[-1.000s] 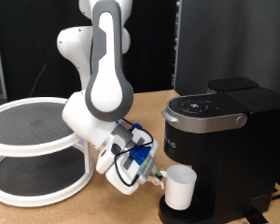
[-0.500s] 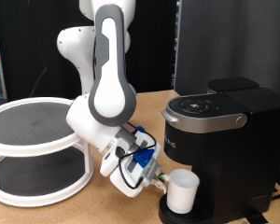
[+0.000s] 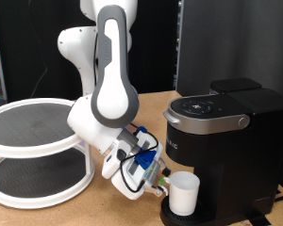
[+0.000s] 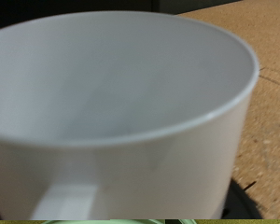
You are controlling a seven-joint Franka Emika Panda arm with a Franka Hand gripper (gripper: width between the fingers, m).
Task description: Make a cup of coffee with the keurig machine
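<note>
The cup (image 3: 185,193), a plain white mug, stands upright on the round drip tray (image 3: 174,218) under the spout of the black keurig machine (image 3: 226,141), whose silver-rimmed lid is down. My gripper (image 3: 162,185) reaches in low from the exterior view's left, with its tip at the cup's handle. The fingers show beneath the blue and white hand there. In the wrist view the cup (image 4: 121,112) fills almost the whole picture, its inside looks empty, and its handle (image 4: 56,201) is close to the camera. No fingers show in that view.
A white two-tier round rack (image 3: 33,151) stands at the exterior view's left on the wooden table (image 3: 94,209). A dark panel (image 3: 226,42) rises behind the machine. The robot's white base (image 3: 94,47) is at the back.
The arm has edged towards the exterior view's right and slightly down. The cup has shifted a little the same way, further onto the drip tray.
</note>
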